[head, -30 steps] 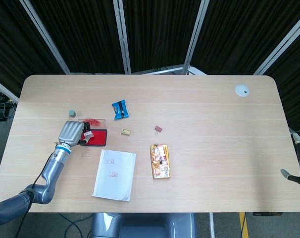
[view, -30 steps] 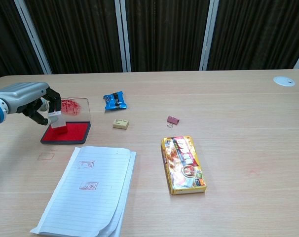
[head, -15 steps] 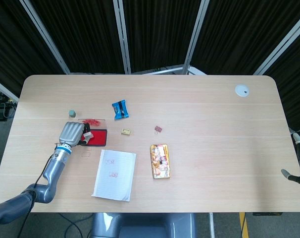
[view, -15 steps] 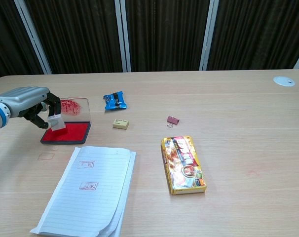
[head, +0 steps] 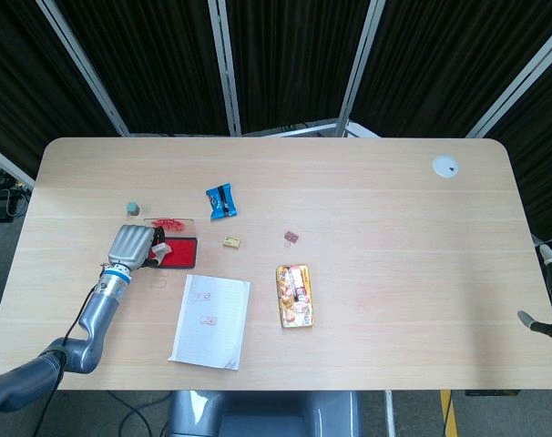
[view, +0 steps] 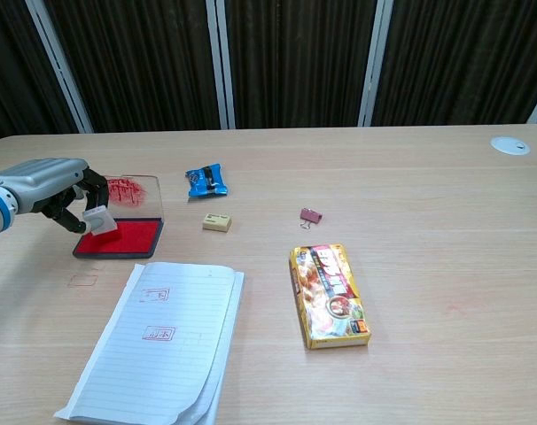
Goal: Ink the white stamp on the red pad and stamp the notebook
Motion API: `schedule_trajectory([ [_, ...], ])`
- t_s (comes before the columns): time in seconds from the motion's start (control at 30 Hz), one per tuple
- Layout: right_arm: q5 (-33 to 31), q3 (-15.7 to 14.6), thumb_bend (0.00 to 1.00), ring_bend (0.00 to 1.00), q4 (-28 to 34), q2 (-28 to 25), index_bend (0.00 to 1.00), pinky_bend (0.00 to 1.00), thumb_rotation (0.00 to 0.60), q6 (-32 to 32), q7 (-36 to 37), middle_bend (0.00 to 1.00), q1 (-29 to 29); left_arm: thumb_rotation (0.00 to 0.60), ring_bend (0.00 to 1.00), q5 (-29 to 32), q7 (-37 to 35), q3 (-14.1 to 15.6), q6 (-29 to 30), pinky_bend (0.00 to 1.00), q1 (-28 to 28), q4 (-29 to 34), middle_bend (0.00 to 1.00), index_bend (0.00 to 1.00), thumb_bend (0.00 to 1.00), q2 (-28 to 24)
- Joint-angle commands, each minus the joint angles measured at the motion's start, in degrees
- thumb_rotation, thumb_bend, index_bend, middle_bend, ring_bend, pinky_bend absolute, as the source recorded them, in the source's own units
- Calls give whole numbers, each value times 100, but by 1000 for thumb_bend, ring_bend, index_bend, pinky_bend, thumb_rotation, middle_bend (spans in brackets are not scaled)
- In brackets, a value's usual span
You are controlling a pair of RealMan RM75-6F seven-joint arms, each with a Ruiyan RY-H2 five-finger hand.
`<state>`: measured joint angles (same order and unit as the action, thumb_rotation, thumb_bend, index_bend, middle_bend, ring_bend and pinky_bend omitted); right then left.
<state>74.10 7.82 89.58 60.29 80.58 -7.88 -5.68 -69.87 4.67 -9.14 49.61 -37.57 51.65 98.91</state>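
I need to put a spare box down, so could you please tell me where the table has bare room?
The widest bare stretch lies right of the snack box, below the white disc. The strip along the far edge is bare too. It is crowded around the red pad, notebook and left hand.

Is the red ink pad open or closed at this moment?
Open. The red ink pad shows its red surface, and its clear lid stands up behind it, smeared with red ink.
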Motion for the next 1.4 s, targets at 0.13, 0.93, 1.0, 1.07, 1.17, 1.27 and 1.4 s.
schedule_trajectory([
  [0.13, -5, 1, 0, 0, 0, -2, 0, 0, 600, -2, 5, 0, 1, 600, 835, -82, -49, -35, 165, 866, 23, 248, 555, 553, 389, -154],
  [0.93, -30, 6, 0, 0, 3, -12, 0, 0, 600, -20, 15, 0, 2, 600, 835, -1601, 282, 744, 802, 866, 135, 3444, 568, 569, 390, -1602],
  [1.0, -39, 8, 0, 0, -4, -13, 0, 0, 600, -25, 21, 0, 3, 600, 835, -1704, 350, 806, 808, 866, 122, 3489, 569, 569, 391, -1554],
  [1.07, -39, 9, 0, 0, -2, -16, 0, 0, 600, -24, 29, 0, 5, 600, 835, -1722, 347, 830, 770, 866, 102, 3467, 569, 568, 390, -1460],
  [1.17, -35, 13, 0, 0, 8, -29, 0, 0, 600, -21, 51, 0, 8, 600, 835, -1724, 414, 853, 707, 866, 64, 3307, 570, 570, 390, -1256],
  [1.27, -66, 19, 0, 0, -15, -37, 0, 0, 600, -40, 74, 0, 10, 600, 835, -1757, 489, 891, 662, 866, 32, 3143, 571, 571, 390, -1048],
  [1.4, -82, 24, 0, 0, -34, -42, 0, 0, 600, -54, 96, 0, 10, 600, 835, -1738, 568, 905, 645, 866, 25, 3027, 571, 570, 391, -888],
])
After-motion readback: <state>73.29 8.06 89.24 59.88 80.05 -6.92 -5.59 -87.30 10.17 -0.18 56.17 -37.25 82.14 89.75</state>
